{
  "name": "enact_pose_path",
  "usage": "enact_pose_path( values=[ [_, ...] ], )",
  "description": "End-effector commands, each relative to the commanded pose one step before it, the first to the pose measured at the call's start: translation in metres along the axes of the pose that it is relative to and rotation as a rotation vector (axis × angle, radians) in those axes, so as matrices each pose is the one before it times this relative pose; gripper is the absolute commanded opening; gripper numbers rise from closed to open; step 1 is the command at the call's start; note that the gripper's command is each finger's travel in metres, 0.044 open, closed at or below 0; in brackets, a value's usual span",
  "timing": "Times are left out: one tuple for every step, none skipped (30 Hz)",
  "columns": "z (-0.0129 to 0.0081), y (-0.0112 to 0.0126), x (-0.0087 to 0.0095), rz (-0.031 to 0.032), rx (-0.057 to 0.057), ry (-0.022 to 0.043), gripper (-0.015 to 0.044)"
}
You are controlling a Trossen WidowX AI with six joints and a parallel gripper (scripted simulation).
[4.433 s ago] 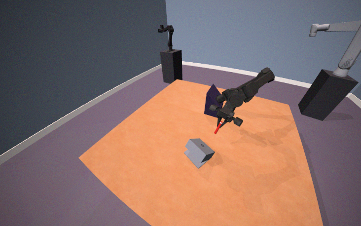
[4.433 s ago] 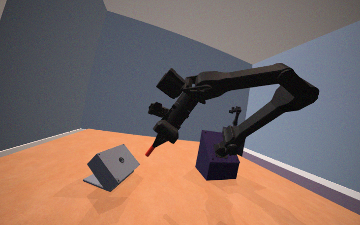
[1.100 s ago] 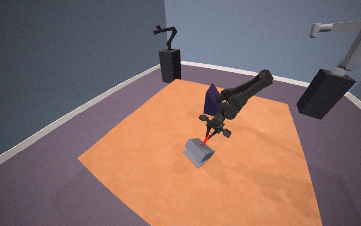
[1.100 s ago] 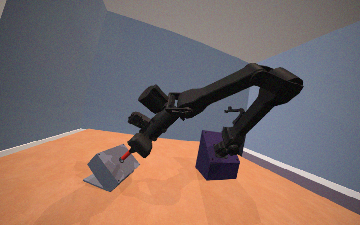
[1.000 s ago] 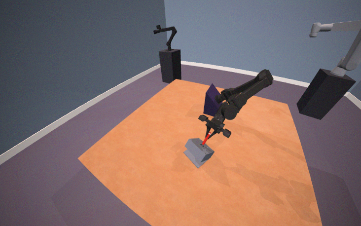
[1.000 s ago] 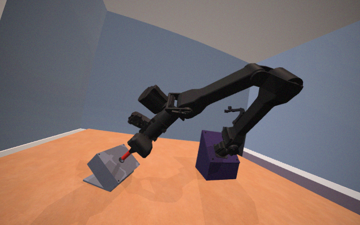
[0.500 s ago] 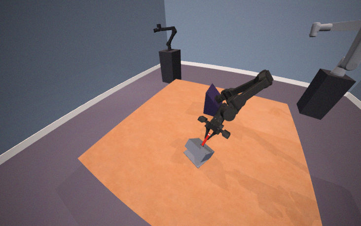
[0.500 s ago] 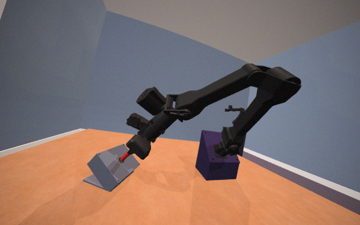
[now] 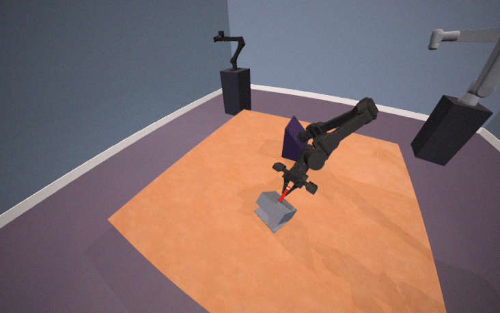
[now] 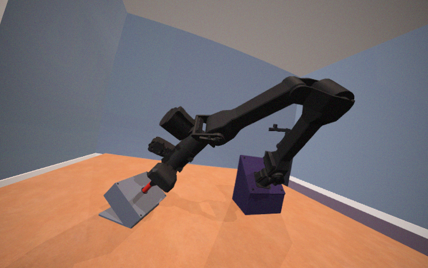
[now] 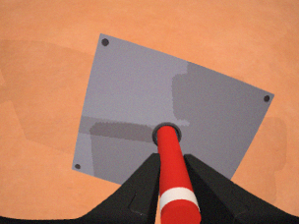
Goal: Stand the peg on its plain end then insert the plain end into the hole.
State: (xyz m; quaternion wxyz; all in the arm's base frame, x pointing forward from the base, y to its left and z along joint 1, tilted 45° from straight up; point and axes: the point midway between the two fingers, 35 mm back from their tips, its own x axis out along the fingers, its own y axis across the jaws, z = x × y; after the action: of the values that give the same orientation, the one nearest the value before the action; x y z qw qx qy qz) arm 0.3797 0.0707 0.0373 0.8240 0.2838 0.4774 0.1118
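Note:
The red peg [image 9: 283, 195] [image 10: 146, 188] [image 11: 172, 169] has a white band near its upper end. My gripper [image 9: 289, 189] [image 10: 156, 183] [image 11: 171, 161] is shut on it near the band. The peg's plain end sits inside the hole [image 11: 157, 131] in the face of the grey sloped panel [image 9: 267, 204] [image 10: 126, 192] [image 11: 132, 87]. Only a short stretch of red shows between my fingers and the panel face. The peg stands square to the face. How deep the plain end reaches is hidden.
The arm's dark purple base block [image 9: 292, 138] [image 10: 252, 189] stands behind the panel. Two dark pedestals [image 9: 235, 90] [image 9: 447, 129] with camera arms stand on the floor beyond the orange table top [image 9: 184, 221].

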Motion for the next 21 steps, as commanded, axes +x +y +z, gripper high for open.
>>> enact_pose_path(
  values=[
    [0.00014,-0.00134,0.00422,-0.00414,0.0045,-0.00045,0.0],
    [0.00001,0.0,0.00064,0.00002,0.0,-0.00001,0.0],
    [0.00001,0.0,0.00073,0.00003,0.0,-0.00002,0.0],
    [0.0,0.0,0.00064,0.00002,0.0,-0.00001,0.0],
    [0.00001,0.0,0.00073,0.00003,0.0,-0.00002,0.0],
    [0.0,0.0,0.00064,0.00002,0.0,-0.00001,0.0],
    [0.0,0.0,0.00073,0.00003,0.0,-0.00002,0.0],
    [0.0,0.0,0.00064,0.00002,0.0,-0.00001,0.0],
    [0.0,0.0,0.00073,0.00003,0.0,-0.00002,0.0],
    [0.0,0.0,0.00064,0.00002,0.0,-0.00001,0.0],
    [0.0,0.0,0.00073,0.00003,0.0,-0.00002,0.0],
    [0.0,0.0,0.00064,0.00002,0.0,-0.00001,0.0],
    [0.0,0.00001,0.00073,0.00003,0.0,-0.00002,0.0],
    [0.0,0.0,0.00064,0.00002,0.0,-0.00001,0.0],
    [0.0,0.0,0.00073,0.00003,0.0,-0.00002,0.0],
    [0.0,0.0,0.00064,0.00002,0.0,-0.00001,0.0],
    [0.0,0.0,0.00066,0.00002,0.0,-0.00001,0.0],
    [0.0,0.0,0.00055,0.00002,0.0,-0.00001,0.0],
    [0.0,0.0,0.00052,0.00002,0.0,-0.00001,0.0],
    [0.0,0.0,0.00046,0.00002,0.0,-0.00001,0.0],
    [0.00001,0.00001,0.00061,0.00002,0.0,-0.00001,0.0]
  ],
)
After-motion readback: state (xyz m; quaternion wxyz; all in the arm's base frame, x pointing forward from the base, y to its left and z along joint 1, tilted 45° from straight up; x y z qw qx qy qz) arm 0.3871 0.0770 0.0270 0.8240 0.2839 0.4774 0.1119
